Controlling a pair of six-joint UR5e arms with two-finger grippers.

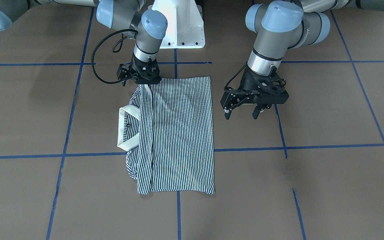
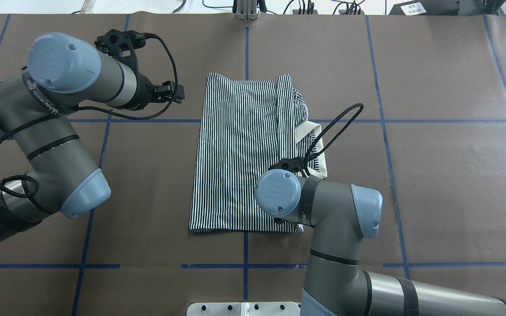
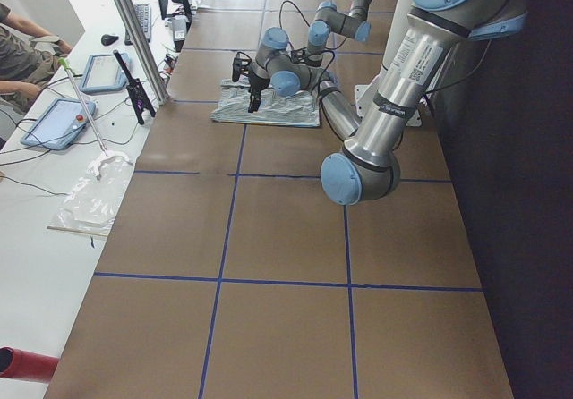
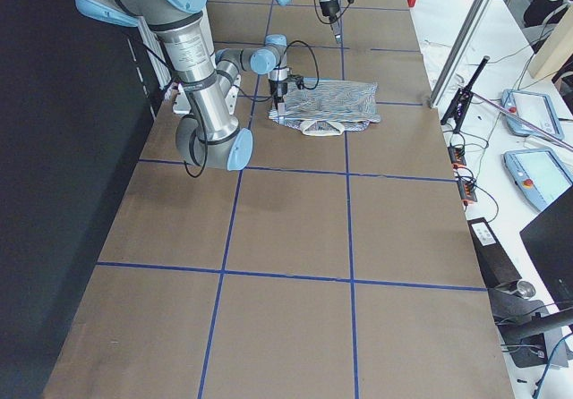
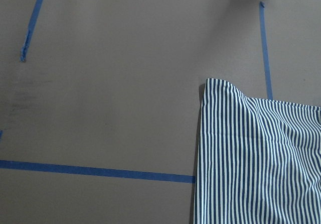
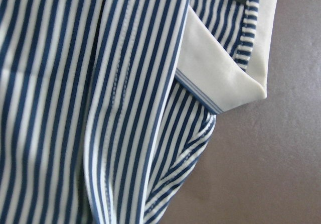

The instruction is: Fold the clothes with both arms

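Note:
The navy-and-white striped polo shirt (image 1: 178, 133) lies flat in the middle of the table, its sides folded in and its cream collar (image 1: 125, 126) sticking out at one side. It also shows in the overhead view (image 2: 240, 162). My right gripper (image 1: 144, 82) is low on the shirt's corner nearest the robot's base. Its fingers are hidden, so I cannot tell whether it holds cloth. Its wrist view shows only striped cloth (image 6: 100, 108) and collar (image 6: 220, 68) very close. My left gripper (image 1: 242, 116) hovers open and empty beside the shirt's other long edge, apart from it.
The white pedestal base (image 1: 178, 26) stands just behind the shirt. Blue tape lines (image 1: 312, 146) mark a grid on the brown table. An operators' bench with tablets (image 3: 54, 122) and a metal post (image 3: 134, 41) runs along the table's far side.

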